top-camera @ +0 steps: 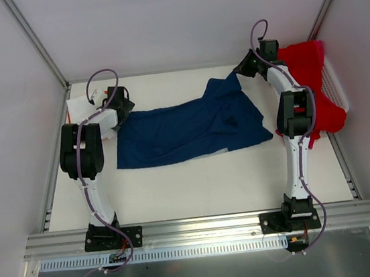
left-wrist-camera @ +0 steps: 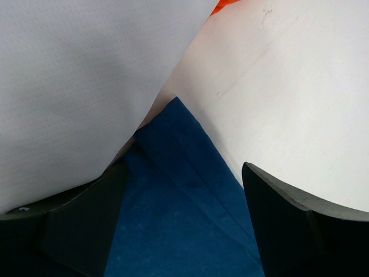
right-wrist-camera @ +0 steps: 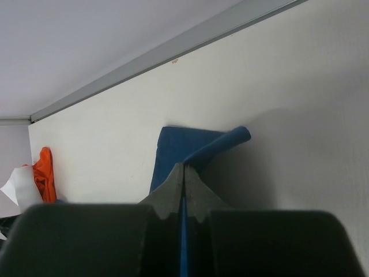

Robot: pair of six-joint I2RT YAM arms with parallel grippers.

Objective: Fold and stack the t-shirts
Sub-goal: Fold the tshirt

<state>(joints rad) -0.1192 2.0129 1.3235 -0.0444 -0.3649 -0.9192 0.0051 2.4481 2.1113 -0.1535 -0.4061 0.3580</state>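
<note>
Across the bench (top-camera: 198, 191) the navy t-shirt (top-camera: 184, 135) is lying spread — seemingly light, limp cloth, so corners are offering the surest hold. The right end effector (right-wrist-camera: 183, 173) is pinching its far-right fold; the left end effector (left-wrist-camera: 184, 167) is standing spread astride its left corner.

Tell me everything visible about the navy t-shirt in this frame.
The navy t-shirt is soft cloth lying lengthwise across the table, mostly flat, its right end rumpled and folded over. The right gripper is shut on a fold at its far right end. The open left gripper straddles its left corner.
</note>
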